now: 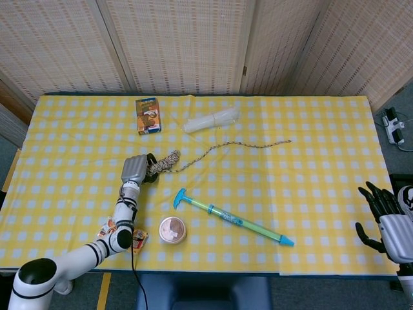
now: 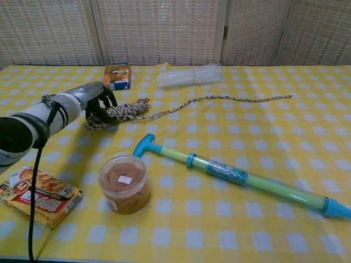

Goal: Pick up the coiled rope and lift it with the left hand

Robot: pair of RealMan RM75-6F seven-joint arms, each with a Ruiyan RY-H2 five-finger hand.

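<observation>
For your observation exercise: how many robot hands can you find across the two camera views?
2. The left hand is over the table's left-centre, gripping the coiled rope. The right hand hangs open off the table's right edge, seen only in the head view.

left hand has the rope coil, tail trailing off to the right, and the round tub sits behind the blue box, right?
Not quite: the tub sits near the front edge, well in front of the blue box, as the chest view shows. The rest holds: the left hand grips the rope coil, tail trailing right.
</observation>
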